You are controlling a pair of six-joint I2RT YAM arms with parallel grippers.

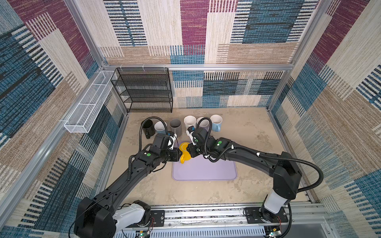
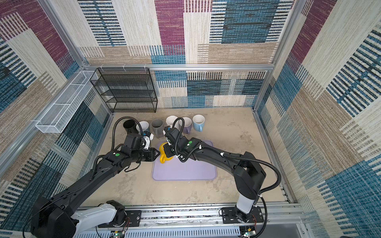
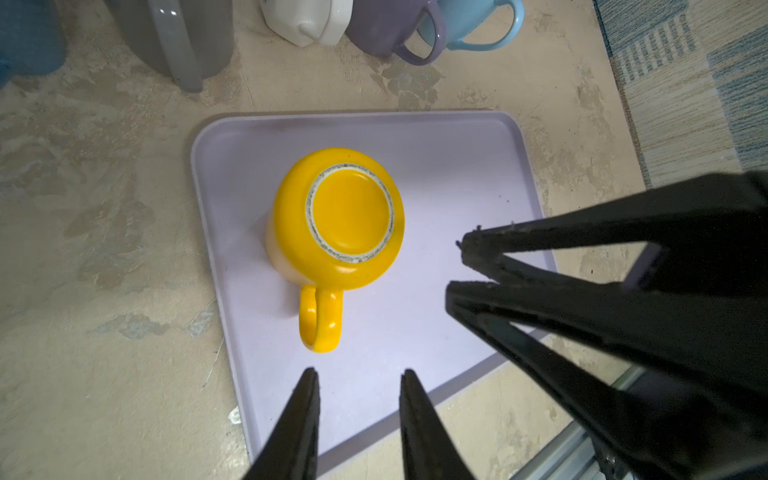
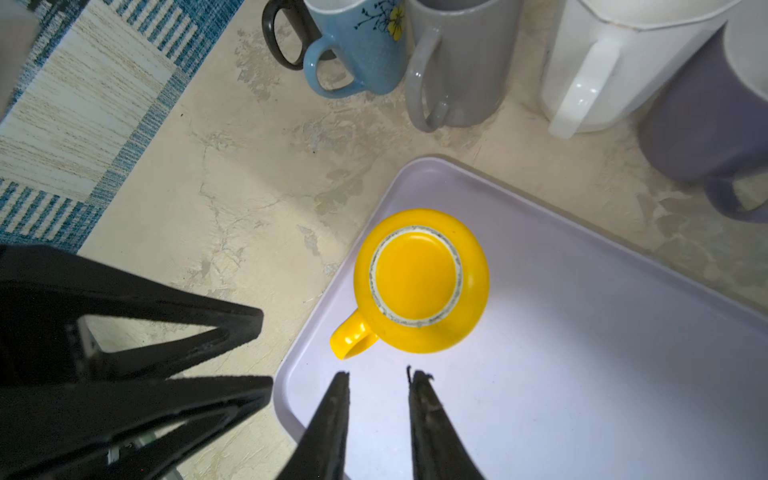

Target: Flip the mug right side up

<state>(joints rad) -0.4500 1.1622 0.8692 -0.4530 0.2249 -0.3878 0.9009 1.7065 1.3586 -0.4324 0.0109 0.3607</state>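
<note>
A yellow mug (image 1: 184, 148) (image 2: 167, 157) stands upside down near the back left corner of a lavender tray (image 1: 206, 171) (image 2: 185, 171). Its ringed base (image 3: 349, 214) (image 4: 415, 280) faces up, and its handle (image 3: 320, 322) (image 4: 349, 340) points toward the front. My left gripper (image 1: 181, 153) (image 3: 360, 372) hovers just left of the mug, partly open and empty. Just right of the mug hovers my right gripper (image 1: 188, 148) (image 4: 381, 373), also partly open and empty. Each wrist view shows the other gripper, the right gripper (image 3: 457, 266) and the left gripper (image 4: 266, 351). Neither touches the mug.
Behind the tray stands a row of upright mugs: black (image 1: 148, 126), blue (image 4: 365, 45), grey (image 1: 175, 125), white (image 1: 189, 121), purple (image 3: 390, 25), light blue (image 1: 216, 122). A black wire rack (image 1: 144, 90) and a white mesh basket (image 1: 88, 103) are at the back left.
</note>
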